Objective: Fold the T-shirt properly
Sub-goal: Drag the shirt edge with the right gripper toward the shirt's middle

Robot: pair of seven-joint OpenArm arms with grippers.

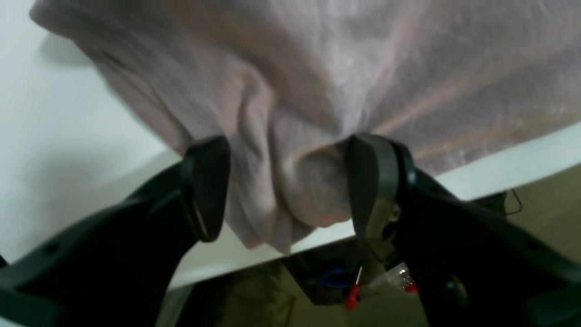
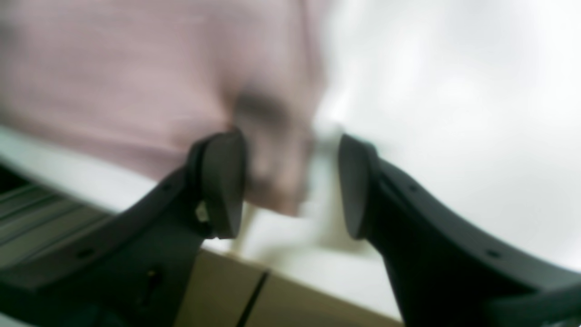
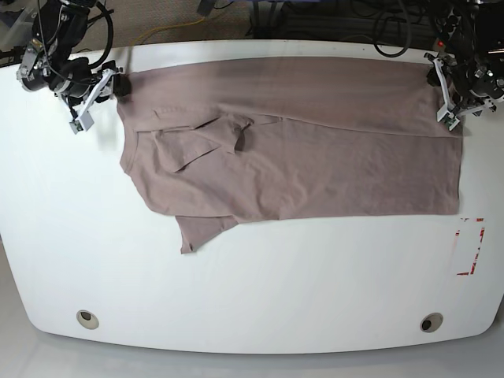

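Observation:
The mauve-brown T-shirt (image 3: 315, 157) lies flat across the far half of the white table (image 3: 252, 291), one sleeve (image 3: 197, 146) folded onto the body. My left gripper (image 3: 435, 79) is at the shirt's far right corner. In the left wrist view the gripper (image 1: 288, 186) has its jaws apart, with a bunched wad of shirt (image 1: 340, 68) between them, touching both fingers. My right gripper (image 3: 118, 83) is at the shirt's far left corner. In the blurred right wrist view the gripper (image 2: 290, 181) is open around a corner of the shirt (image 2: 113, 68), with a gap at the right finger.
The shirt's far edge lies close to the table's far edge, and floor shows below it in both wrist views. A red and white marker (image 3: 470, 246) sits near the right edge. Two round holes (image 3: 88, 318) (image 3: 431, 321) are near the front. Cables (image 3: 378, 24) lie behind the table.

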